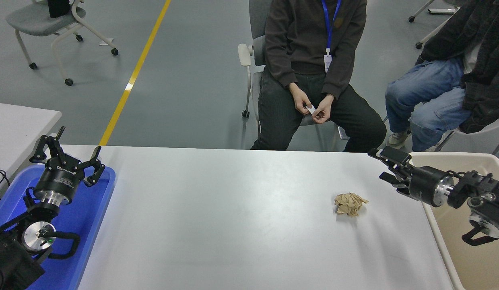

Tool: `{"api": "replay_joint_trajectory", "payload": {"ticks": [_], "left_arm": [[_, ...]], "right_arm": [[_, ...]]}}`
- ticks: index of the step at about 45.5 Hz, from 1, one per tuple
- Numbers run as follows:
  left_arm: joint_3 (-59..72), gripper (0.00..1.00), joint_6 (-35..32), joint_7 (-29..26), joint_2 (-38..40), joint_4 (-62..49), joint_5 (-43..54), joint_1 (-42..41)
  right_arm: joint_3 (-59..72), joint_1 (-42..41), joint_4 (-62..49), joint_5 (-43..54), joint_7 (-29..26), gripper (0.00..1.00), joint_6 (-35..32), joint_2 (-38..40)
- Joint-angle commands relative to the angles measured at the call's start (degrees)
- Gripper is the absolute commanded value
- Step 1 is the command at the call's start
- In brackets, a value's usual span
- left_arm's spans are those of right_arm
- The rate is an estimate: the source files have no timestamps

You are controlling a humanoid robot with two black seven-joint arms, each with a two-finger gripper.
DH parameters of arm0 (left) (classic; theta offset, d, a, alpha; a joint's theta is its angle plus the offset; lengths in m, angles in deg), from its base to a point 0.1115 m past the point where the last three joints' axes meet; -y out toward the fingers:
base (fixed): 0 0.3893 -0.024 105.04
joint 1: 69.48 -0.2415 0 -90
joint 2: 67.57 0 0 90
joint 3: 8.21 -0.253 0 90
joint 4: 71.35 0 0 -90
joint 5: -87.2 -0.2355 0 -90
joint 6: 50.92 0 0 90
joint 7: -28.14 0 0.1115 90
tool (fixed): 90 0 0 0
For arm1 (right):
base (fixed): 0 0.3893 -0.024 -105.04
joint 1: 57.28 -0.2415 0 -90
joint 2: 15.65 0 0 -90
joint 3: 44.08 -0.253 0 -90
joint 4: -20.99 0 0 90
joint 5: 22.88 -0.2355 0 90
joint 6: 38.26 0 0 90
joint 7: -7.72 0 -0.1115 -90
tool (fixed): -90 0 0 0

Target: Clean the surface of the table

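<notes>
right gripper [384,166] hovering wide, right of frame | crumpled paper [349,204] lying on table surface [217,217] | looking light, soft; pinch its middle

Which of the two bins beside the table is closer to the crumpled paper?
The beige bin at the table's right end. The crumpled brown paper lies near that end, with the right gripper between them; the blue tray sits at the far left end.
</notes>
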Motion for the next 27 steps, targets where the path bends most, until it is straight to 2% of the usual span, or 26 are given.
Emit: {"api": "replay_joint_trajectory", "payload": {"ticks": [1, 7, 15, 27], "left_arm": [[0.0, 1.0, 0.0, 0.0, 0.0, 0.0, 0.0, 0.0], [0.0, 1.0, 0.0, 0.0, 0.0, 0.0, 0.0, 0.0], [0.0, 1.0, 0.0, 0.0, 0.0, 0.0, 0.0, 0.0], [0.0, 1.0, 0.0, 0.0, 0.0, 0.0, 0.0, 0.0]], "right_arm": [[6.4, -0.6, 1.2, 8.2, -0.7, 0.99, 13.1, -3.0], [13.8, -1.4, 1.3, 9.4, -0.8, 0.99, 20.8, -3.6], [20.4, -4.2, 1.1, 9.4, -1.1, 0.99, 22.4, -3.5], [23.3, -3.5, 0.7, 11.2, -1.0, 0.98, 26.5, -3.6]]}}
